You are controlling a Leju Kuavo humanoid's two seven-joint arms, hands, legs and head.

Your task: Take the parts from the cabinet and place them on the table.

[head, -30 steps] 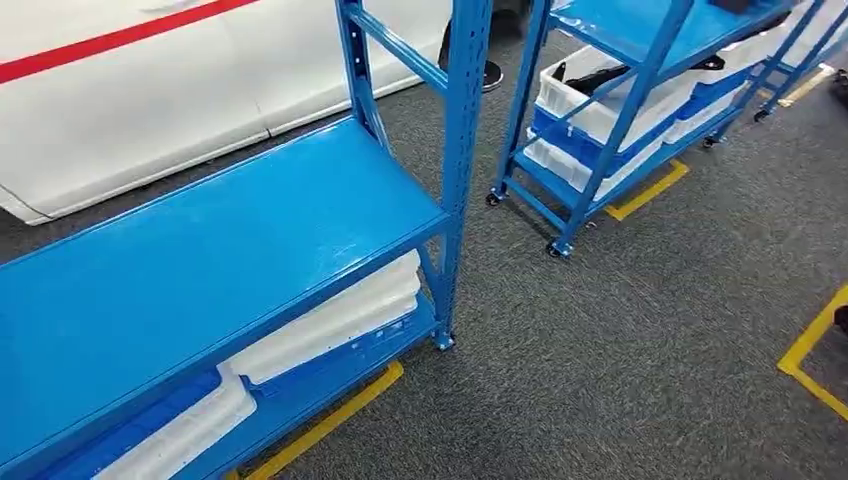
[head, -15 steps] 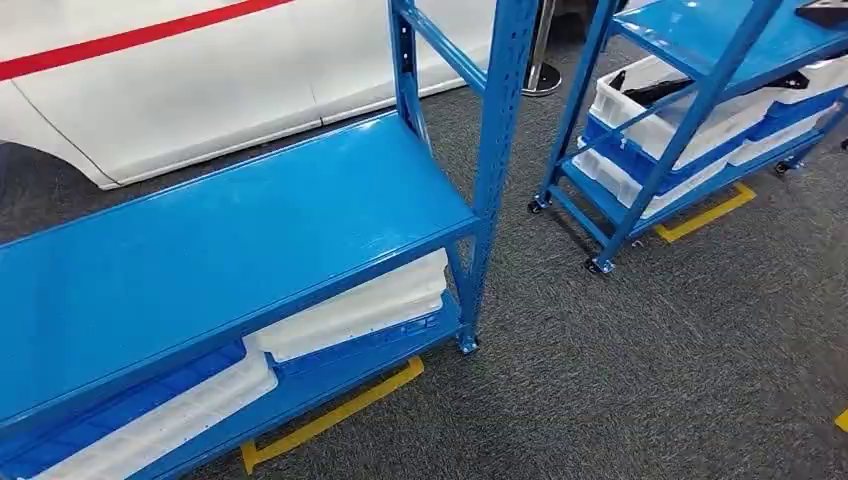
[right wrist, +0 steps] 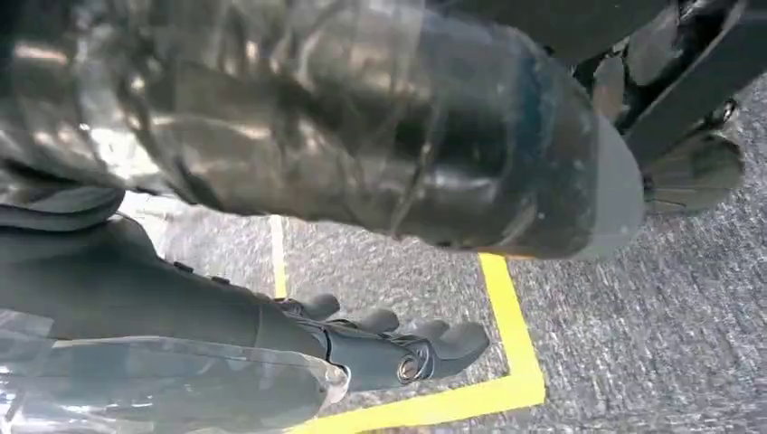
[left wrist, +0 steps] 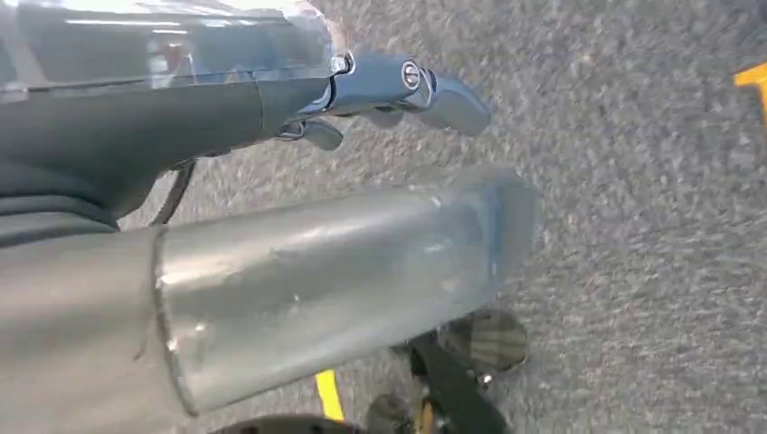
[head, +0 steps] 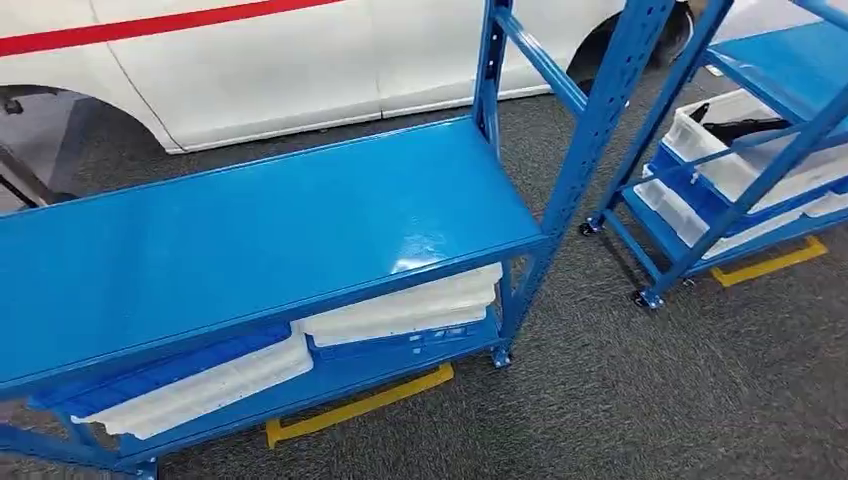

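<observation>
A blue shelf rack (head: 250, 240) stands in front of me in the head view, its wide middle shelf bare. Two white trays (head: 400, 310) lie stacked with blue bins on its lower shelf. To the right stands a second blue rack (head: 780, 60) on castors, holding white bins (head: 740, 170); a black part (head: 745, 127) lies in the upper one. My left hand (left wrist: 389, 90) hangs over grey carpet with its fingers stretched out and nothing in it. My right hand (right wrist: 380, 339) also hangs low, its fingers loosely apart and holding nothing, above a yellow floor line.
A white car body (head: 250, 60) with a red stripe stands behind the near rack. Yellow tape (head: 360, 408) marks the floor under both racks. A strip of grey carpet (head: 620, 400) runs between and in front of the racks.
The whole head picture has shifted to the right, so the camera has turned left. The near rack now shows more fully and the second rack sits nearer the right edge.
</observation>
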